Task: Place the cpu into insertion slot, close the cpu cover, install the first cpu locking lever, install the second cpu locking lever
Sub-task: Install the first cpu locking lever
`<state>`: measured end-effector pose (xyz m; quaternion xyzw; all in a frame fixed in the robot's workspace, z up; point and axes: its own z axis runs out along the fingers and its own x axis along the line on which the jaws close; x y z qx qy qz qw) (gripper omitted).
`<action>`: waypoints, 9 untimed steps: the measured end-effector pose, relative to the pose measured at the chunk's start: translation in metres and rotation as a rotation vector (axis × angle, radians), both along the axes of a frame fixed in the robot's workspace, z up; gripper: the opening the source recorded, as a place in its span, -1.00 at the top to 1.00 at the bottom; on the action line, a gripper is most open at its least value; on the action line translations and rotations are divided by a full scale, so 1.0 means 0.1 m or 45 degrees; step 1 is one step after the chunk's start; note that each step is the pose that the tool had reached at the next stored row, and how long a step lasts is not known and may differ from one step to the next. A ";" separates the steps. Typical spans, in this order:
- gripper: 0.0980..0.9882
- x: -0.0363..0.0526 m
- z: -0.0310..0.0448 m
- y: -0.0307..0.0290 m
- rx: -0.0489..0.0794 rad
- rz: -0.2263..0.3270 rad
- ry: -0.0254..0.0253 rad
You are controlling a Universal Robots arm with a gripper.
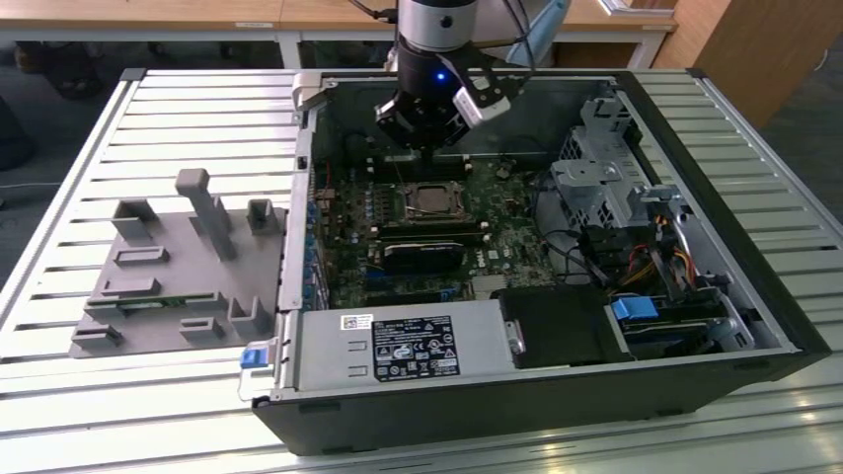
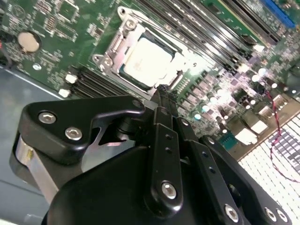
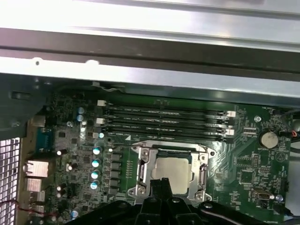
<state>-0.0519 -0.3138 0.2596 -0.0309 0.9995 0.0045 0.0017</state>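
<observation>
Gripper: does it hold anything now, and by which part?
Nothing is held. The gripper is shut and empty, with its tip near the edge of the chip.

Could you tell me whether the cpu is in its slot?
In: the cpu lies flat within the metal-rimmed insertion slot, in both wrist views.

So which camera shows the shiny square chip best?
The second wrist view: the cpu looks big and almost whole, framed by the cpu cover. In the first wrist view the gripper hides part of it. In the exterior view it looks small and far away.
</observation>
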 end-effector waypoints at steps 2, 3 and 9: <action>0.98 -0.061 0.001 0.000 0.000 0.000 -0.0073; 0.98 -0.090 0.000 0.000 0.000 0.000 -0.0104; 0.98 -0.205 0.001 0.010 0.000 -0.030 -0.0163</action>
